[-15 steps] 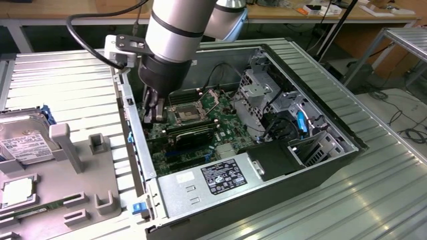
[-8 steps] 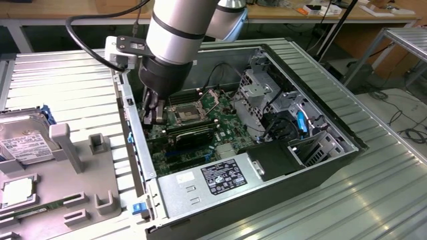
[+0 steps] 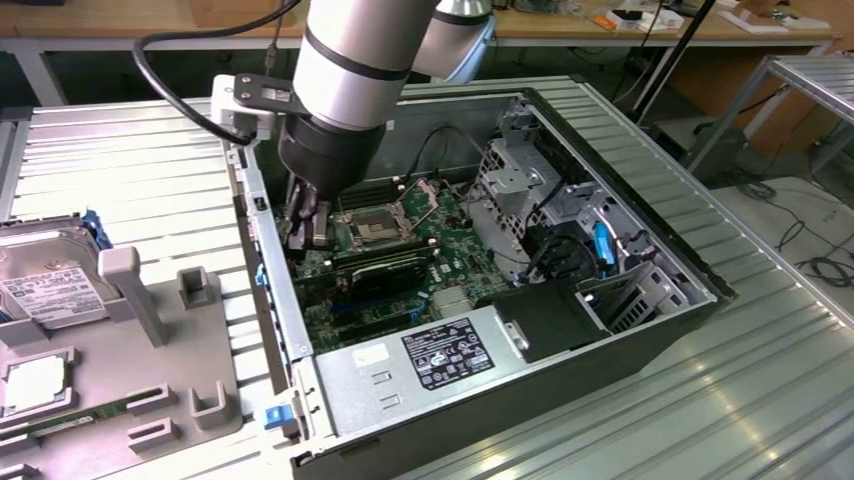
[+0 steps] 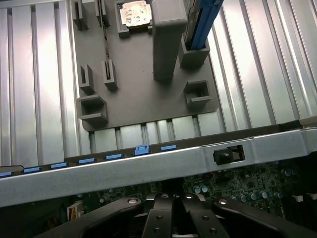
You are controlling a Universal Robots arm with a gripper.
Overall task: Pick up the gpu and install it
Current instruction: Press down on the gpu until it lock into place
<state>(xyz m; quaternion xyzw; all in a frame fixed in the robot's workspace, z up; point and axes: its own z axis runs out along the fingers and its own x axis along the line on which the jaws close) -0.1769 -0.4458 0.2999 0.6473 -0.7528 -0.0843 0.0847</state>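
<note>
The gpu [image 3: 380, 268] is a long dark card standing on edge across the motherboard [image 3: 454, 235], just below the CPU socket, inside the open computer case [image 3: 667, 250]. My gripper [image 3: 318, 240] reaches down into the case beside the near side wall, its tips close to the card's end at the exterior view's left. In the wrist view the fingers [image 4: 161, 213] of my gripper [image 4: 173, 201] meet with no gap, and I see nothing between them. Whether they touch the card I cannot tell.
A silver-grey power-supply box [image 3: 441, 360] with a black label fills the case's near end, and a drive cage [image 3: 521, 185] stands at the far side. Outside the wall [image 4: 148, 171] lies a grey fixture tray [image 4: 138, 94] with posts, a hard drive [image 3: 47, 285] and a chip [image 4: 134, 12].
</note>
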